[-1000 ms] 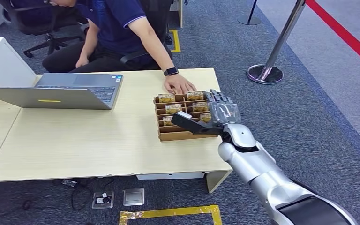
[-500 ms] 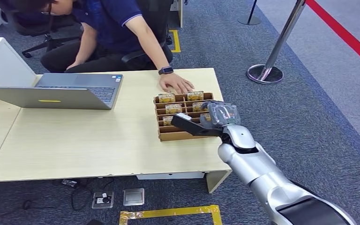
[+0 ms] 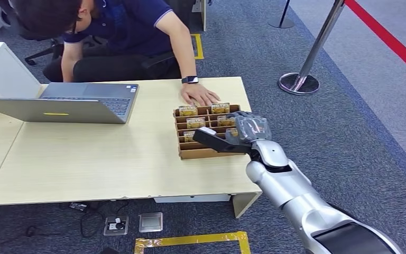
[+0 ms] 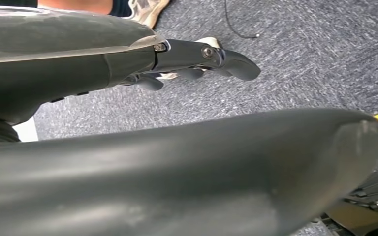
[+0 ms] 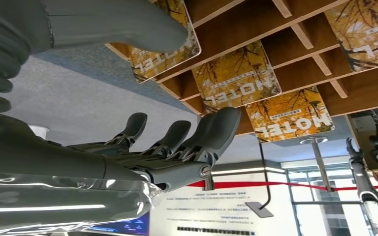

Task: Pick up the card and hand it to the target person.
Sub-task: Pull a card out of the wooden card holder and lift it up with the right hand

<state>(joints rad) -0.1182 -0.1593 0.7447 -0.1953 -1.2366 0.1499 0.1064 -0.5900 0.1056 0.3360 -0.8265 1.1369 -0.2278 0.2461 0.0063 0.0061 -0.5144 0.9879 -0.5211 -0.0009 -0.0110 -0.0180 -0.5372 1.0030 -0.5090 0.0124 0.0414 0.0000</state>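
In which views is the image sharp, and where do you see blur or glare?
Head view: even light, sharp on the card rack and right hand. Right wrist view: cards sharp, print readable; glare streaks on the silver arm cover. Left wrist view: near cover soft and out of focus; left hand and carpet sharper.

Cards [image 3: 195,123] stand in a slotted box [image 3: 203,152] on the table [image 3: 84,159] — laptop [image 3: 68,103] well left.

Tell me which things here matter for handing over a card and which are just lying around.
Job: yellow hotel cards in the brown slotted cardboard tray; right robot hand; seated person in the dark blue shirt.
Lying about: open grey laptop; chrome queue post.
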